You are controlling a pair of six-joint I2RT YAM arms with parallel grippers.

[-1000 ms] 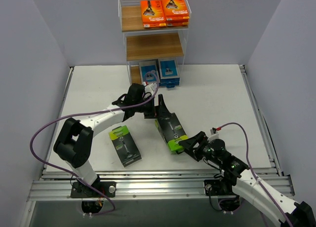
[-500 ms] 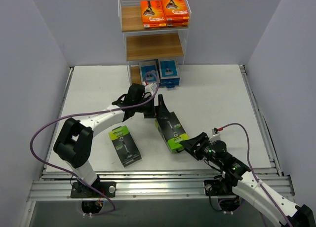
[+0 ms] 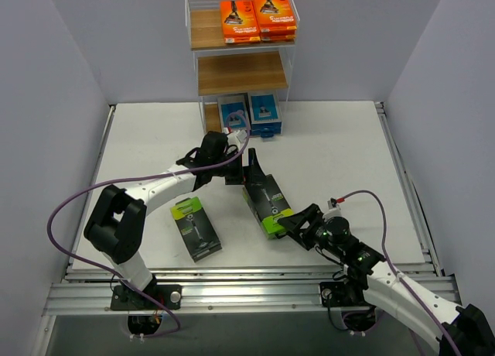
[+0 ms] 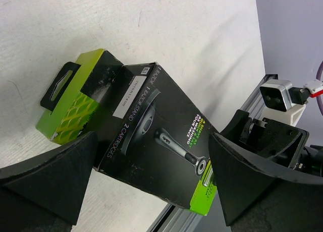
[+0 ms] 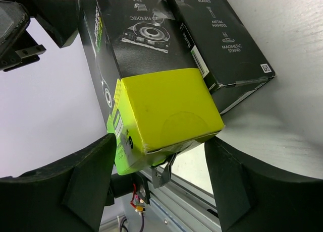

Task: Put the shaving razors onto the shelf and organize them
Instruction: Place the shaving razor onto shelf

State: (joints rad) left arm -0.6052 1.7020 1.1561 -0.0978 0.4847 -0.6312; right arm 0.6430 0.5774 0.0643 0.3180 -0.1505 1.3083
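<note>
Two black razor packs with lime-green ends lie together mid-table, one (image 3: 268, 201) partly on top of the other (image 4: 75, 101). My left gripper (image 3: 244, 174) stands open astride the far end of the top pack (image 4: 161, 141), fingers apart from it. My right gripper (image 3: 298, 220) is open around that pack's lime end (image 5: 166, 111); the lower pack (image 5: 222, 45) shows beside it. A third black-and-green pack (image 3: 195, 228) lies flat at the near left. The shelf (image 3: 240, 73) holds orange packs (image 3: 257, 19) on top and blue-and-white packs (image 3: 249, 111) at the bottom.
The shelf's middle wooden board carries nothing. Metal rails (image 3: 255, 290) run along the table's near edge below the right gripper. Grey walls close in the left, right and back sides. A purple cable (image 3: 69, 209) loops off the left arm.
My right gripper drew back slightly toward the near edge, then came forward again onto the pack's lime end. The left arm and all packs stayed put.
</note>
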